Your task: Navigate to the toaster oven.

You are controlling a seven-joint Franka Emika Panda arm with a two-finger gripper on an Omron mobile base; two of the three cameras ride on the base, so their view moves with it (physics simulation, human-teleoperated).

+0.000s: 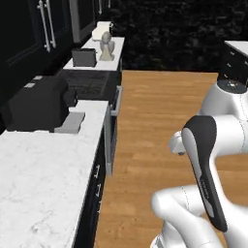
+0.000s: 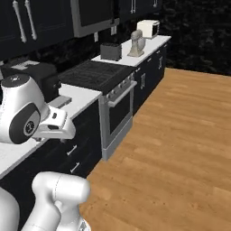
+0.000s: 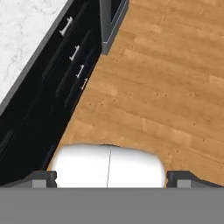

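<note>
still underway: toaster oven [image 2: 148, 28] sits at tabletop's far end, base must drive forward; end effector [image 3: 109, 179] fingers apart, empty.

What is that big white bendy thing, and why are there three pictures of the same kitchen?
The white bendy thing is a robot arm on a base that can drive around. Two cameras ride on that base, one behind the arm on each side, so two pictures show the same kitchen from two sides. The third camera sits on the robot's hand and looks down at the wooden floor and the dark drawers. The two small dark tips at the bottom are its fingers. They are apart and hold nothing.

On the white counter nearest the robot stands a black machine. Next comes the stove, then a small dark toaster, a pale stand mixer, and far away the cream-white toaster oven. The robot is supposed to drive there.
</note>
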